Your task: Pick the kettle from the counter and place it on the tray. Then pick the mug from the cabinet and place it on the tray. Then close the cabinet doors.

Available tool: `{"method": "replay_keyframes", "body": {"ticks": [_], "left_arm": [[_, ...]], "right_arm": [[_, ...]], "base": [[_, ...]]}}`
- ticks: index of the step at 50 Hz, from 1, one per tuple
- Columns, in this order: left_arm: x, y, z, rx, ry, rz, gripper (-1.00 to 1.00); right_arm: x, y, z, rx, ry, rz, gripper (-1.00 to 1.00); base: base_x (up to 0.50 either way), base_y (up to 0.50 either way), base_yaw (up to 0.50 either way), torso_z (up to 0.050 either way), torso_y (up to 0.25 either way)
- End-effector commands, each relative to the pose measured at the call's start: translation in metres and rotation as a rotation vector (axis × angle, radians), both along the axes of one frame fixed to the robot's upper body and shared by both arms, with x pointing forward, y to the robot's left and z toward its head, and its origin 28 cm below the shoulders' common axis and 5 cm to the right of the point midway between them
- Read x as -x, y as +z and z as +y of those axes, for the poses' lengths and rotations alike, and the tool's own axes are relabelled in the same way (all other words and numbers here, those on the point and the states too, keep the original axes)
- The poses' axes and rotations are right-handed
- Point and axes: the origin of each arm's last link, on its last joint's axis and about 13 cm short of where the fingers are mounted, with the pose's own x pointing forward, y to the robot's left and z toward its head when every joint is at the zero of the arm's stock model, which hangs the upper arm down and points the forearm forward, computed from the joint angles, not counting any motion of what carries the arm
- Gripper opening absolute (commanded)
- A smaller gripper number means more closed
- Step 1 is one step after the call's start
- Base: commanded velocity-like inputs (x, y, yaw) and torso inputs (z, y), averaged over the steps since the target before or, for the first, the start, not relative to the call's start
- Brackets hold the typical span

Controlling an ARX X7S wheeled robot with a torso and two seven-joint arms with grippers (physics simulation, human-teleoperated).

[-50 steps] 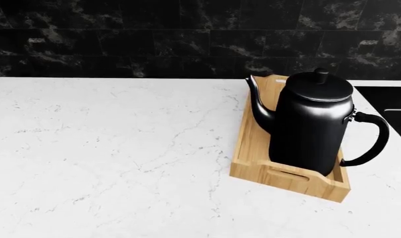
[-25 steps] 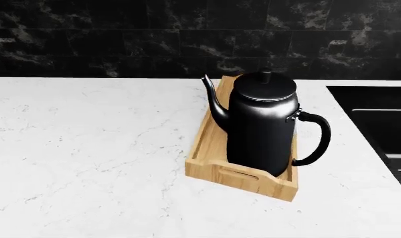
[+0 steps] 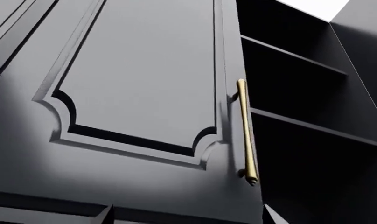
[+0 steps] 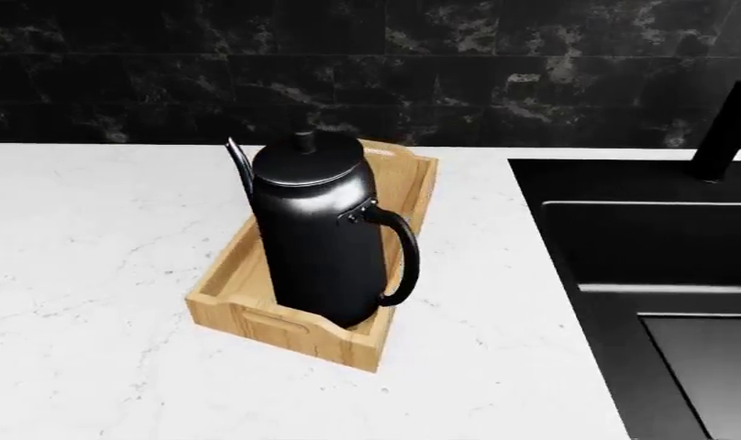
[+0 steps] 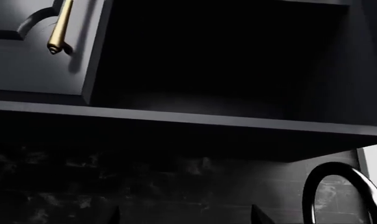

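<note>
I can tell you what either tool is doing right now, the tips of each show at the bottom of my wrist feeds, so they're both spread. Left wrist cam is staring at a dark cabinet door (image 3: 132, 93) with a brass bar handle (image 3: 246, 130), swung aside with bare shelves (image 3: 300, 123) beside it. Right wrist cam looks into the dark cabinet opening (image 5: 219, 56), and I see no mug in there from this angle.

From the head cam, the kettle (image 4: 315, 238) sits upright in the tray (image 4: 285, 325) on the white bench (image 4: 89, 275), sink (image 4: 664, 266) well off to the side. So the mug is my next job, I reckon. It should be light and rigid, but glazed and slippery, probably chippable. I'd pinch it across the rim wall rather than the little handle, and go in slow since that cabinet is really dark.
</note>
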Motion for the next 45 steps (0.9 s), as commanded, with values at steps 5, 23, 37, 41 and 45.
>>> {"method": "replay_keyframes", "body": {"ticks": [5, 23, 37, 41, 45], "left_arm": [[0.0009, -0.0044, 0.0001, -0.002, 0.002, 0.013, 1.00], [-0.0014, -0.0078, 0.0014, 0.006, 0.003, 0.024, 1.00], [-0.0039, -0.0108, 0.0020, 0.010, 0.005, 0.031, 1.00], [-0.0035, -0.0114, 0.0021, 0.011, 0.003, 0.032, 1.00], [-0.0036, -0.0122, 0.0020, 0.011, 0.004, 0.035, 1.00]], "right_arm": [[0.0034, 0.0006, -0.0010, -0.002, 0.001, -0.005, 1.00], [0.0017, -0.0010, -0.0010, -0.007, 0.000, -0.001, 1.00], [0.0000, -0.0024, -0.0009, -0.008, -0.001, 0.001, 1.00], [0.0002, -0.0026, -0.0011, -0.007, -0.003, 0.001, 1.00], [0.0006, -0.0025, -0.0013, -0.009, -0.005, 0.000, 1.00]], "base": [[0.01, -0.50, 0.00, 0.000, 0.000], [0.01, -0.50, 0.00, 0.000, 0.000], [0.01, -0.50, 0.00, 0.000, 0.000], [0.01, -0.50, 0.00, 0.000, 0.000], [0.01, -0.50, 0.00, 0.000, 0.000]]}}
